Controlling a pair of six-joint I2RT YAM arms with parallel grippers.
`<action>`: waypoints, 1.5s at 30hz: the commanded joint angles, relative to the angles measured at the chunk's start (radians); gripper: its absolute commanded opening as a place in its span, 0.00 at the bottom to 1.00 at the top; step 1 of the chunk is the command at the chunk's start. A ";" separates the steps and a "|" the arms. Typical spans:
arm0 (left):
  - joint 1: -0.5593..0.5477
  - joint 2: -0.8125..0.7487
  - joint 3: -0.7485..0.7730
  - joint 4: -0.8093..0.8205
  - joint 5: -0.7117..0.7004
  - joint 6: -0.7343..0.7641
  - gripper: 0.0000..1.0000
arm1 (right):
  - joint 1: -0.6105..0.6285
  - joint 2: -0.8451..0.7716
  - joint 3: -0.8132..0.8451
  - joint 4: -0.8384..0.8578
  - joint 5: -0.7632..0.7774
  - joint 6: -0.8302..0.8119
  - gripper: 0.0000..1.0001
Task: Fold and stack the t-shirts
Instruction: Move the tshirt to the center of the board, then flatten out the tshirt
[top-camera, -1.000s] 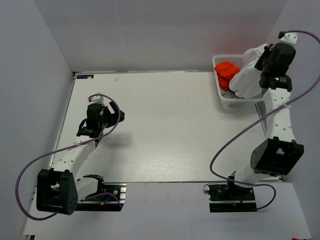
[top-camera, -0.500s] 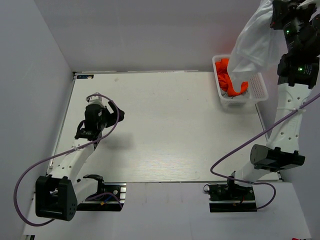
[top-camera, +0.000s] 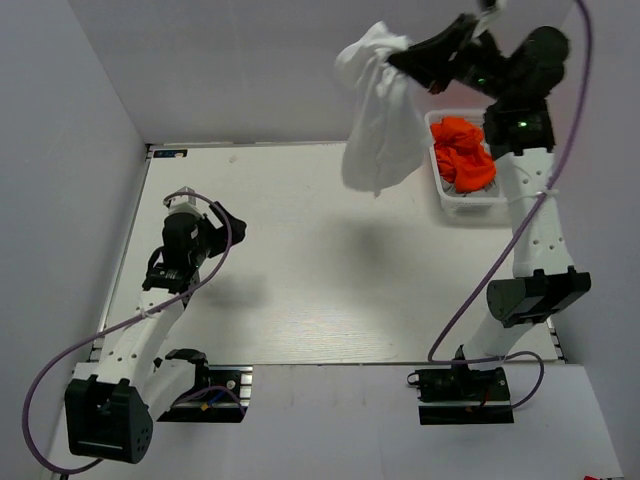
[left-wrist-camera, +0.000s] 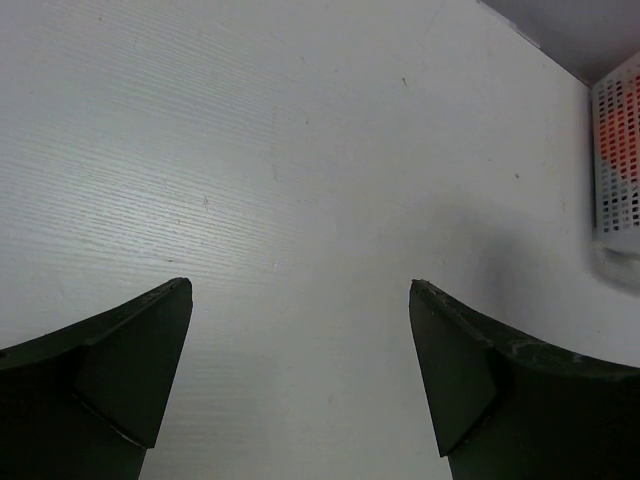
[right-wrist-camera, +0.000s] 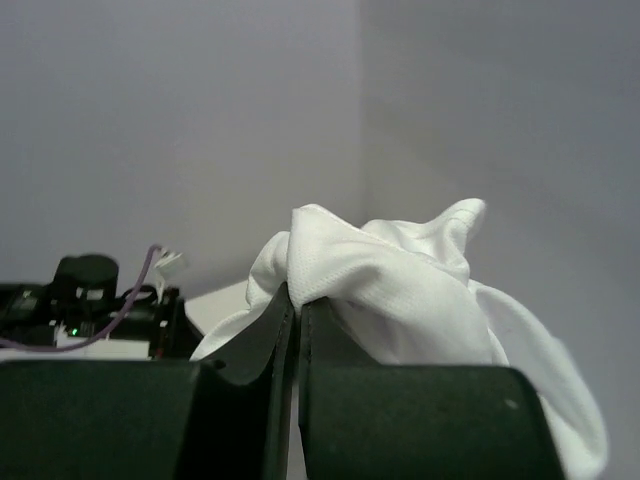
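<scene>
My right gripper (top-camera: 400, 56) is shut on the white t-shirt (top-camera: 376, 120) and holds it high in the air, left of the basket. The shirt hangs bunched over the far middle of the table. In the right wrist view the white cloth (right-wrist-camera: 400, 285) is pinched between the closed fingers, my right gripper (right-wrist-camera: 298, 300) shut on it. Orange t-shirts (top-camera: 464, 152) lie crumpled in the white lattice basket (top-camera: 470, 205) at the far right. My left gripper (top-camera: 232, 228) is open and empty over the left of the table; its fingers (left-wrist-camera: 130, 350) stand wide apart above bare tabletop.
The white basket also shows at the right edge of the left wrist view (left-wrist-camera: 618, 160). Grey walls enclose the table on the left, back and right. The left arm's purple cable (top-camera: 200, 200) loops above it.
My right arm lifted the white t-shirt out of the basket, then swung it left and high over the table. The orange shirts now lie uncovered. The left gripper barely moved.
</scene>
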 joint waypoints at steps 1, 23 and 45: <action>-0.004 -0.069 -0.011 -0.049 -0.036 -0.022 1.00 | 0.173 0.006 0.018 -0.084 -0.012 -0.174 0.00; -0.013 0.105 -0.059 -0.155 -0.036 -0.147 1.00 | 0.220 -0.155 -1.047 -0.118 0.968 -0.213 0.90; -0.101 0.451 -0.005 -0.146 -0.069 -0.128 0.00 | 0.483 -0.238 -1.395 -0.201 0.907 -0.301 0.90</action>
